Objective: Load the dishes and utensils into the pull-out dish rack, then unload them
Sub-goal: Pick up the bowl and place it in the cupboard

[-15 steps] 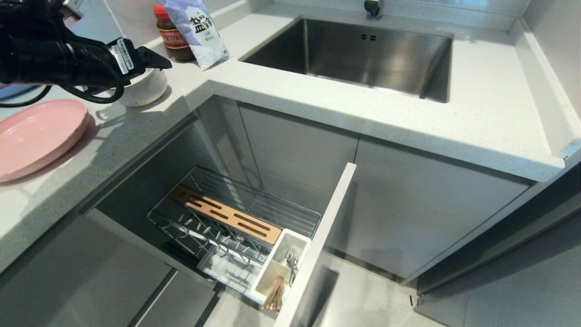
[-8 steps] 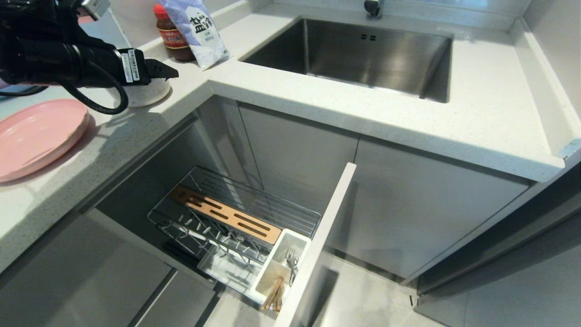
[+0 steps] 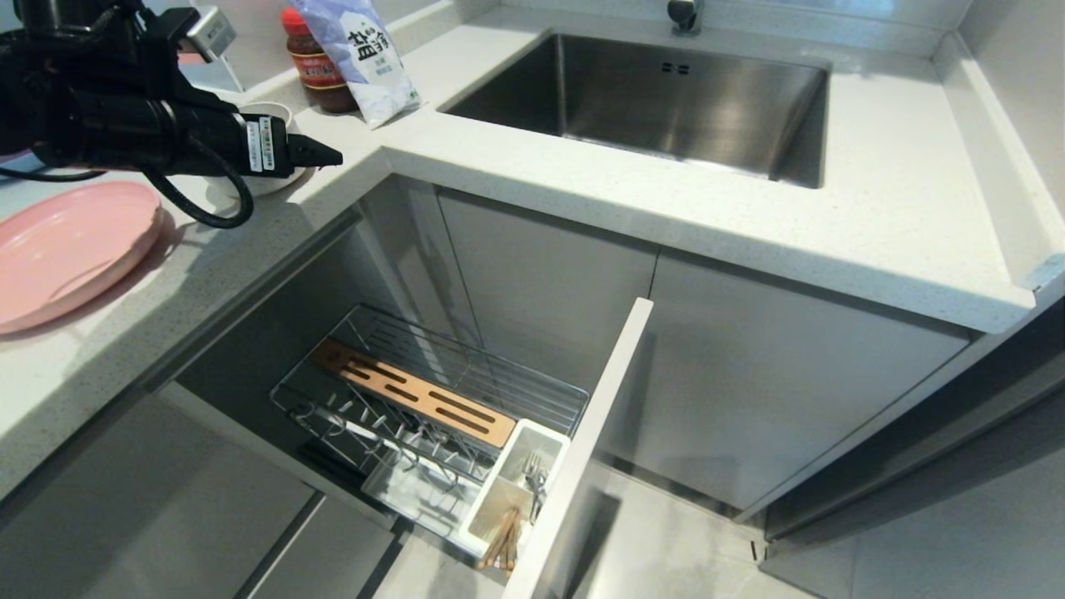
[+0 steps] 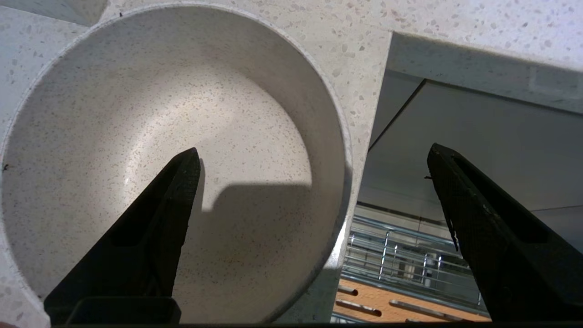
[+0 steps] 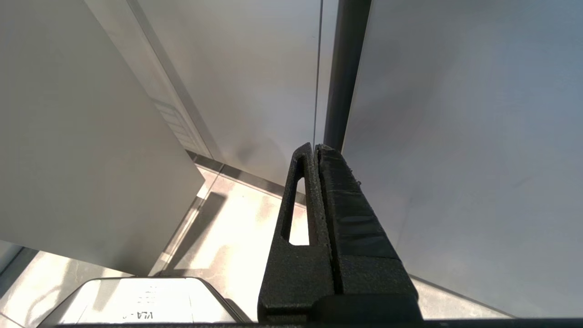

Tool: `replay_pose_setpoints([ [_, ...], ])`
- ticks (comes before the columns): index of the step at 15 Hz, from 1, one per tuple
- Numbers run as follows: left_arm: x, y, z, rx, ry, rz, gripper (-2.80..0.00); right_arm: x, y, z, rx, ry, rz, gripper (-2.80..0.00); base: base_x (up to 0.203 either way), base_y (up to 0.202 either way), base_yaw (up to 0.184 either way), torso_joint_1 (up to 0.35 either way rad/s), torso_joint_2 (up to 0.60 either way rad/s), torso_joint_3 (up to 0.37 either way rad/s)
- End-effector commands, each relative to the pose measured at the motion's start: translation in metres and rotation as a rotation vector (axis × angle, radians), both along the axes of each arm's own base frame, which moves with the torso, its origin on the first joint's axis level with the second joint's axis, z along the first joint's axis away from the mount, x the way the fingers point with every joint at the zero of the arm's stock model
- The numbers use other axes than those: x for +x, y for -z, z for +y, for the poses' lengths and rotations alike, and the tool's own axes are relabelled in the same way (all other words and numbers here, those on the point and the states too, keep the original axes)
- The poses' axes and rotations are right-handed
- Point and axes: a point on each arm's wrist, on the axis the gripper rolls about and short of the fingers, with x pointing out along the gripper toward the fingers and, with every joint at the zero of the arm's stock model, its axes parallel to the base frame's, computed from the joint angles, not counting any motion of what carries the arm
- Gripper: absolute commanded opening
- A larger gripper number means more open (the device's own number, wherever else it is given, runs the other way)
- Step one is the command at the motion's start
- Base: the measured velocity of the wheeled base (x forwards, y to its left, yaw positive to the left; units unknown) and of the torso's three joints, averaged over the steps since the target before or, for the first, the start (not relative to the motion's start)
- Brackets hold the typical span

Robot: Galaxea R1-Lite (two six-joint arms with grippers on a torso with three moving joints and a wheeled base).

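Observation:
The cream speckled bowl [image 4: 159, 114] stands on the counter by its inner corner, mostly hidden behind my left arm in the head view [image 3: 273, 185]. My left gripper [image 4: 314, 150] hangs open above it. One finger is over the bowl's inside, the other past the counter's edge, and its tip [image 3: 329, 155] points right. The pink plate [image 3: 66, 249] lies on the counter at the left. Below, the pull-out dish rack [image 3: 466, 358] is drawn out, with the fork [image 3: 535, 481] and chopsticks [image 3: 502, 541] in its white cutlery holder [image 3: 532, 437]. My right gripper [image 5: 315, 148] is shut, parked beside cabinet fronts.
A steel sink [image 3: 666, 91] is set in the counter at the back. A red-lidded sauce jar [image 3: 316, 66] and a salt bag [image 3: 366, 50] stand behind the bowl. The rack's pale front panel [image 3: 582, 449] juts out over the floor.
My left gripper has come down a little over the bowl and its wrist has rolled. Its fingers stay open. The bowl, the plate and the rack have not moved.

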Motion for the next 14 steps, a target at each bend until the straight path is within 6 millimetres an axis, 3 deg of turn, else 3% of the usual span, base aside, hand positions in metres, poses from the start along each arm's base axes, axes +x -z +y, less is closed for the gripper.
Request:
replay_pose_setpoints([
  [1, 0.0024, 0.0022, -0.0003, 0.008, 0.002, 0.005, 0.0, -0.0001, 0.0004, 0.0, 0.0, 0.0, -0.001, -2.8, 0.0, 0.0, 0.0, 0.0, 0.0, 0.0],
  [3, 0.003, 0.0025, -0.0001, 0.009, 0.003, 0.004, 0.0, -0.0001, 0.0004, 0.0, 0.0, -0.002, -0.001, -2.8, 0.0, 0.0, 0.0, 0.0, 0.0, 0.0],
  [4, 0.0025, 0.002, -0.0001, 0.009, 0.003, 0.003, -2.8, -0.0001, 0.0004, 0.0, 0.0, -0.002, -0.001, -2.8, 0.0, 0.0, 0.0, 0.0, 0.0, 0.0],
  [14, -0.0067, -0.0053, -0.0069, 0.047, 0.033, -0.022, -2.8, -0.0001, 0.0004, 0.0, 0.0, 0.0, -0.001, -2.8, 0.0, 0.0, 0.0, 0.0, 0.0, 0.0],
])
